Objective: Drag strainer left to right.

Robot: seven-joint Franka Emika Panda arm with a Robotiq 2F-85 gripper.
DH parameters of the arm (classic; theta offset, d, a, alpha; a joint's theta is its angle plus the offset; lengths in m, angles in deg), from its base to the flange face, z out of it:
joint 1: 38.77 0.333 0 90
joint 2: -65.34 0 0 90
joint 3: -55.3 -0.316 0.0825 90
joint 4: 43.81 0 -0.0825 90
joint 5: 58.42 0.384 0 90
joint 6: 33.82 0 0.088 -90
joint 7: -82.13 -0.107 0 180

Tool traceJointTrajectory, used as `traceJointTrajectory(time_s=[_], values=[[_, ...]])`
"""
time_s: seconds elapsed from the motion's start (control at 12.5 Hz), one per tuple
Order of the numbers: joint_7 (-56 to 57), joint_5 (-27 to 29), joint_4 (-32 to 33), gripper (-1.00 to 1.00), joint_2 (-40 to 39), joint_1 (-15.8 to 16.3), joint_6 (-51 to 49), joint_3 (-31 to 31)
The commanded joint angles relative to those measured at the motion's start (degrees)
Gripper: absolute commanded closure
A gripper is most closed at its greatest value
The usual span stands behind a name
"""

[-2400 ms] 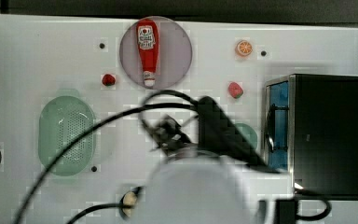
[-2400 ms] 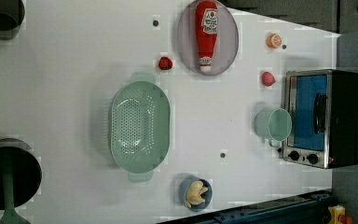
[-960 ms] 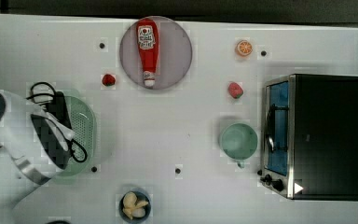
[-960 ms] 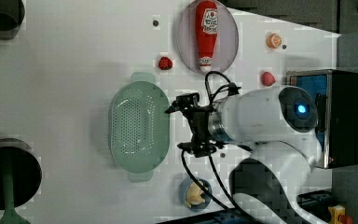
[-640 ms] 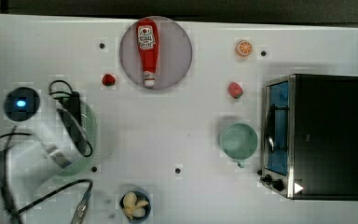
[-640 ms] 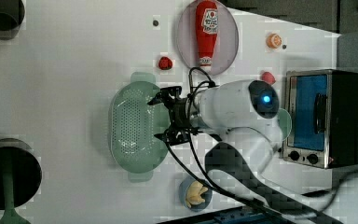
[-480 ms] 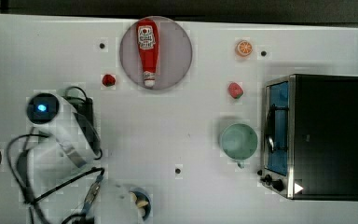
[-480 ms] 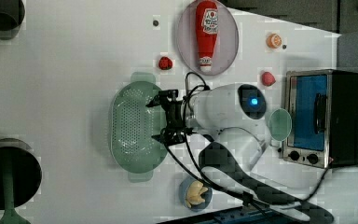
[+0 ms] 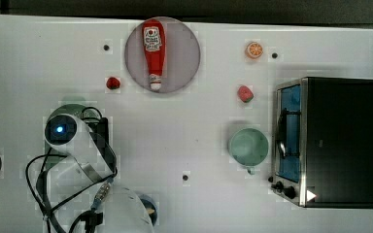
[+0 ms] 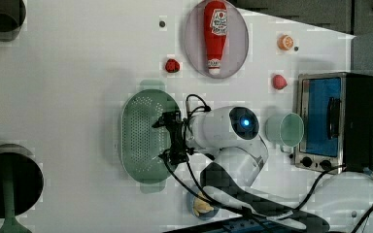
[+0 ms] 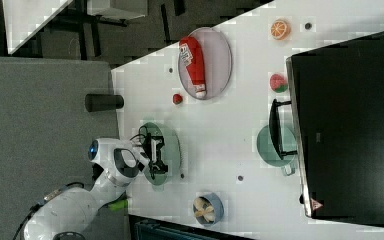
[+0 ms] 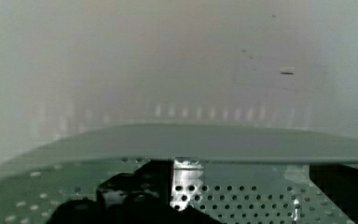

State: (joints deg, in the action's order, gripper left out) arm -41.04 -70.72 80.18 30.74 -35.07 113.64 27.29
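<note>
Strainer (image 10: 141,136) sits on the table (image 10: 68,87) toward the left view's left, long axis running up-down in the left view, well apart from the toaster oven (image 10: 335,121). My gripper (image 10: 171,137) is at its rim on the side facing the mug (image 10: 285,129), fingers reaching over the wall into the bowl. I'm not clenched on the rim, at most hooked over it; wrist view shows holed bottom (image 12: 242,196) and rim edge close up, nothing more conclusive.

Judgement: approach done, drag just begun.

Risks:
- Light plastic, thin wall. If the hold is shallow, rim may slip out on the pull, or the strainer tips up instead of sliding.
- Drag path toward the top view's right runs to the mug; pushing straight through would knock it into the oven.
- Small bowl (image 10: 201,206) w/ food lies near the strainer's lower end in the left view; a swing during the drag could clip it.

Count: strainer x1, mug x1, oven x1, plate (image 10: 216,39) x1 w/ ketchup bottle (image 10: 215,34) x1, small bowl x1, orange slice (image 10: 284,42) x1, small red pieces x2 (image 10: 172,65) (image 10: 279,81).
</note>
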Motion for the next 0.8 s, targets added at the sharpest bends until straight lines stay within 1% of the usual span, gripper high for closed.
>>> traceJointTrajectory(time_s=[0.08, 0.48, 0.8], values=[[-1.94, -0.28, -0.91, -1.00, 2.82, -0.55, 2.15, 2.55], [-1.83, -0.91, 1.20, -1.00, 3.52, -1.10, 3.22, 5.73], [0.78, -0.93, 4.86, -1.00, 6.79, -3.64, 3.20, 6.73]])
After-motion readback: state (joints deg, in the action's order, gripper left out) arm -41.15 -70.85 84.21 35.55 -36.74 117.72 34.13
